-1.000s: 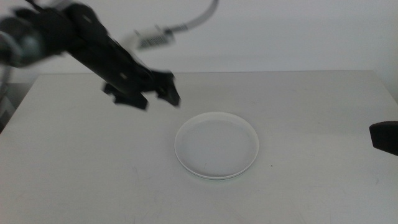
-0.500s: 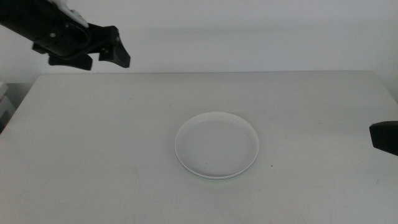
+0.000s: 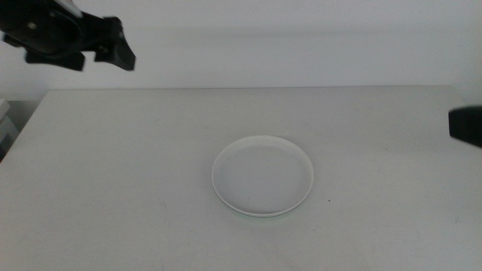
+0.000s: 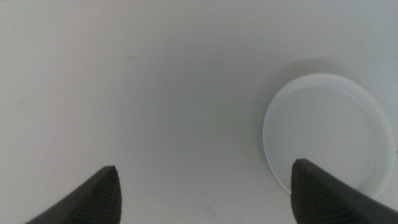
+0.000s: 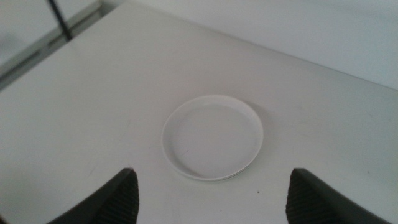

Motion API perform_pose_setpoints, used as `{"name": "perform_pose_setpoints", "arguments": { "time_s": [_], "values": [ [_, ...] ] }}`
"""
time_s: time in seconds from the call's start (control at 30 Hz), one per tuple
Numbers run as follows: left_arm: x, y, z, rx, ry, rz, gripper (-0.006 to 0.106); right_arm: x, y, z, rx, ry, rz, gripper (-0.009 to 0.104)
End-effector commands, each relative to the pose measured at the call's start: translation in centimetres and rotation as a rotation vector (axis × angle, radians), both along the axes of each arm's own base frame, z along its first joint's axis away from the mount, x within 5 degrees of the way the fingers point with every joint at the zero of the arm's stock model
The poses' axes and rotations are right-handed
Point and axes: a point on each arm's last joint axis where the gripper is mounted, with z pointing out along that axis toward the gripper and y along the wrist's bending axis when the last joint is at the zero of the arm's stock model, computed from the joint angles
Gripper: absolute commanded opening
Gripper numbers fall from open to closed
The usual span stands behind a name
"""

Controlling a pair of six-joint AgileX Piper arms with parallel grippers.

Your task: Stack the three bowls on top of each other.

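Apparently the bowls [image 3: 263, 176] are sitting nested mid-table [image 3: 135, 173] while the left gripper [image 3: 113, 51], jaws wide apart and empty, is hanging high at the far-left corner and the right gripper [image 5: 211, 196], likewise spread and empty, is hanging high at the right edge, well clear of the stack.

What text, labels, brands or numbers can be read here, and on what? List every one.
None can be read in any view.
White bowl on top of the stack: plain, no print or mark.
Table: bare white surface, no lettering.
Left gripper, raised at the far left corner: dark, no legible label.
Right gripper, at the right edge: dark, no legible label.
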Motion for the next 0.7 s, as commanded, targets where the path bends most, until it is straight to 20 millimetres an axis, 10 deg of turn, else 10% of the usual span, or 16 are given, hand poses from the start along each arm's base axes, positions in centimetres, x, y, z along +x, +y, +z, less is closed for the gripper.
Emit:
{"name": "perform_pose_setpoints", "arguments": {
  "time_s": [0.0,0.4,0.67],
  "values": [
    [-2.2,0.3,3.6,-0.035,-0.133,0.039,0.105,1.4,-0.2,1.3,0.067,-0.053,-0.09,0.06],
    [-7.1,1.6,6.5,0.051,-0.224,0.065,0.105,9.5,-1.1,2.8,0.007,0.034,-0.267,0.06],
    [-10.8,2.0,6.1,0.025,-0.358,0.096,0.105,7.8,-5.2,2.2,0.033,-0.015,-0.398,0.06]
  ]
}}
